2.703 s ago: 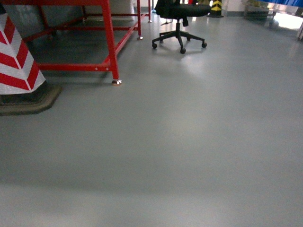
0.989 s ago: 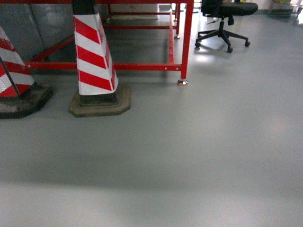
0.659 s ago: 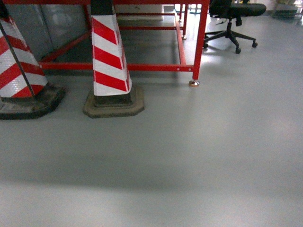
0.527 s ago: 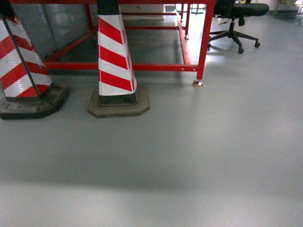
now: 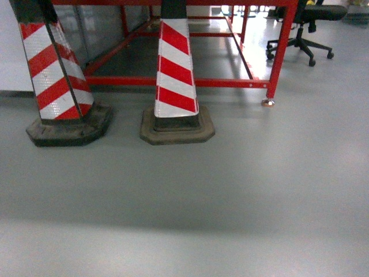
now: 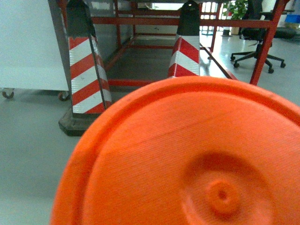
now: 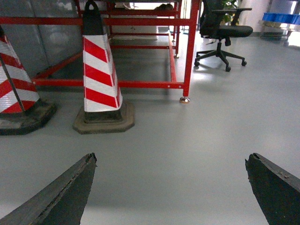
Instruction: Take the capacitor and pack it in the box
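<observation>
A big orange round body (image 6: 187, 154) with fine ridges and a small central nub fills most of the left wrist view, close to the camera. It hides the left gripper's jaws, and I cannot tell whether it is the capacitor or whether it is held. In the right wrist view my right gripper (image 7: 171, 164) is open, its two dark fingers (image 7: 65, 192) wide apart above bare grey floor with nothing between them. The box is out of view. Neither arm shows in the head view.
Two red-and-white striped cones (image 5: 176, 81) (image 5: 57, 75) on dark bases stand ahead on the grey floor. Behind them is a red metal frame (image 5: 277, 57). A black office chair (image 5: 314, 23) sits at the far right, and a white wheeled cabinet (image 6: 28, 47) at the left.
The head view has swung left: the cones and the red frame leg have slid rightward in the picture, a second cone has come fully into view, and the chair has moved to the top right corner.
</observation>
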